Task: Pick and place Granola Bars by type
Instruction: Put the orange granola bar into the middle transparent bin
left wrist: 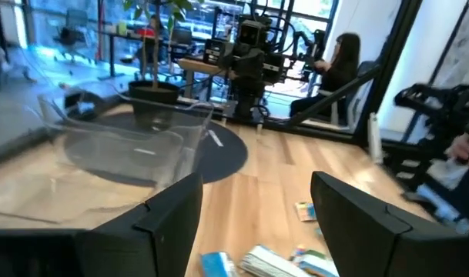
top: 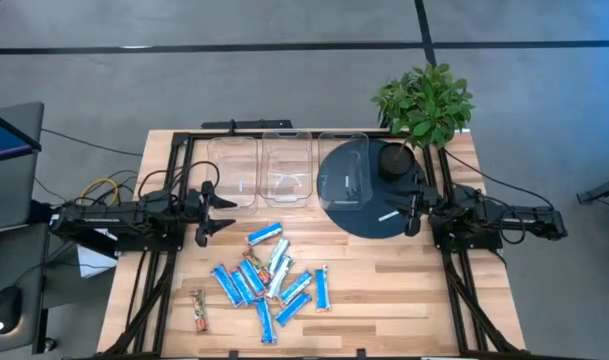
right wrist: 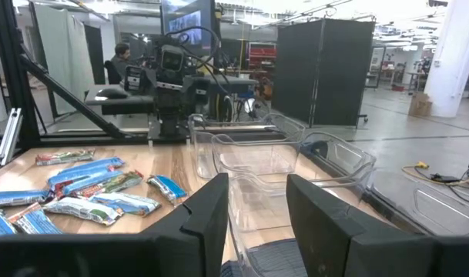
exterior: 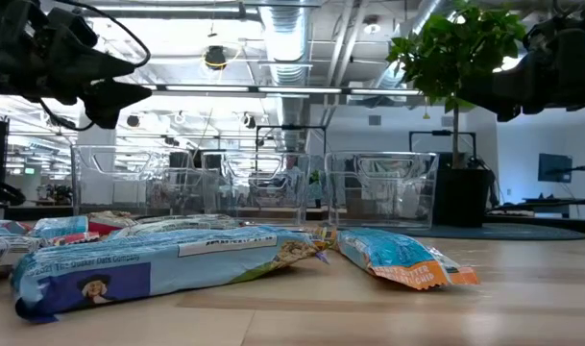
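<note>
left gripper (top: 210, 212): released, fingers partly open, hovering at the table's left side, holding nothing
right gripper (top: 412, 212): fingers parted, nothing between them, hovering over the dark round mat (top: 369, 215) at the right
granola bars (top: 267, 278): scattered heap on the near middle of the wooden table (top: 404, 290), mostly blue wrappers
lone bar (top: 198, 310): near left, apart from the heap
clear bins (top: 287, 170): three in a row at the far side
plant (top: 424, 102): far right corner

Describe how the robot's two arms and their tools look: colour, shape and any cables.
Both arms are dark, near-black jointed links on black frames. The left tool and right tool each end in two blocky dark fingers. Black cables trail from both arms; yellow wires loop by the left one.
</note>
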